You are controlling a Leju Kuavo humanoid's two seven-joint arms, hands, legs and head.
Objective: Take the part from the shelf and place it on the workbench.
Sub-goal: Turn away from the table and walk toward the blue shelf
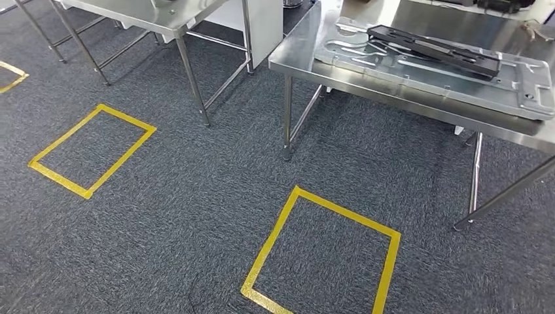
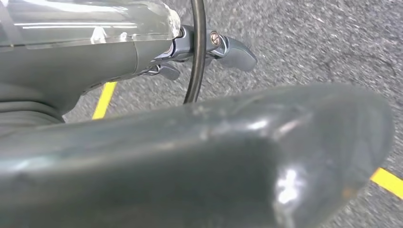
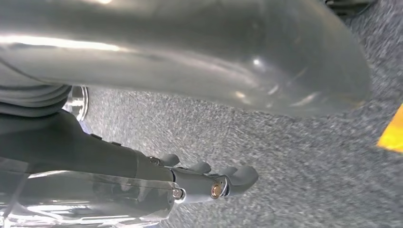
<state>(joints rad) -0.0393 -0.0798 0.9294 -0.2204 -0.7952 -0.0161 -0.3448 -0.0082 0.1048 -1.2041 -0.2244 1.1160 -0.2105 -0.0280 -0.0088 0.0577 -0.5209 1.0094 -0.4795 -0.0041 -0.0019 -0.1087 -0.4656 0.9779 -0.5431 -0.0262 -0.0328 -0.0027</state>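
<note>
Grey carpet (image 1: 196, 196) runs open across the frame's lower half. Yellow tape square (image 1: 91, 150) at left; second tape square (image 1: 324, 255) lower centre. Steel table (image 1: 163, 19) upper left. Workbench (image 1: 393, 91) upper right bears a metal plate (image 1: 517, 88) with the black part (image 1: 435, 49) on top. Left hand (image 2: 209, 47) and right hand (image 3: 209, 178): fingers straight, apart, holding nothing.

Stainless-steel workbenches (image 1: 419, 98) are standing on grey carpet (image 1: 196, 196) marked with yellow tape squares (image 1: 327, 255), one bearing a stamped metal panel (image 1: 510, 85), probably making this a robotics test workshop.
</note>
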